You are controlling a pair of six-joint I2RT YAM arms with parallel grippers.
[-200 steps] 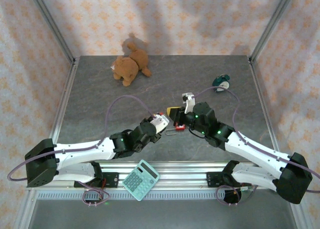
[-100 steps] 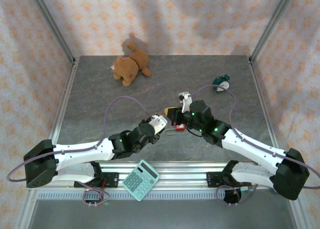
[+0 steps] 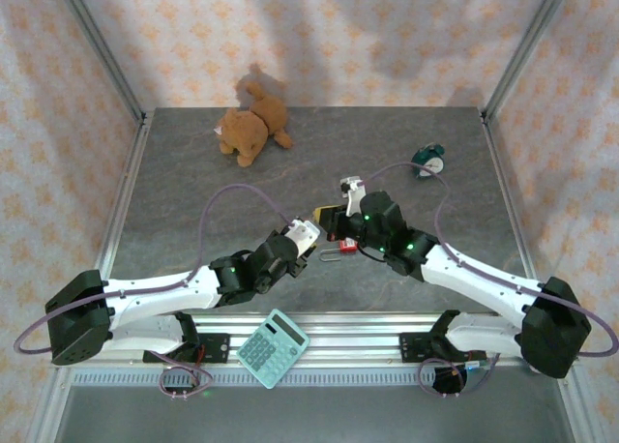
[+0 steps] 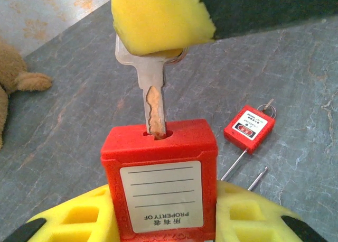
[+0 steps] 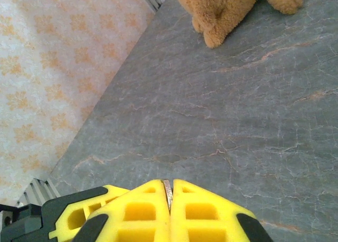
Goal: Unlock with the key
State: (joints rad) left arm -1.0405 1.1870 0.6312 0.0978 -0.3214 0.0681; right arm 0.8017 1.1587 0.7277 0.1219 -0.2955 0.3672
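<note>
- Task object: the red padlock is clamped between the yellow pads of the left gripper, keyway end facing the right arm. In the top view it sits about mid-table, between the two wrists. The shackle is hidden.
- Tool: the right gripper is closed flat on the bow of the key. The blade tip has entered the keyway, but most of the blade is exposed.
- Step in hand (judged): seat the key fully, then rotate it.
- Alignment: keep the blade parallel to the long axis of the padlock body. The left wrist view shows it close to in line, so only small corrections should be needed.
- Insertion: push straight along the blade. Do not start turning until the shoulder meets the red face, because a partly seated key is likely to bind.
- Rotation: turn the right wrist about the key's own axis, not around it, while the left gripper resists the torque.
- Risk: the pads look soft, so the bow may slip or tilt under load.
- Clearance: a second padlock lies on the table near the work point. Keep off it.
</note>
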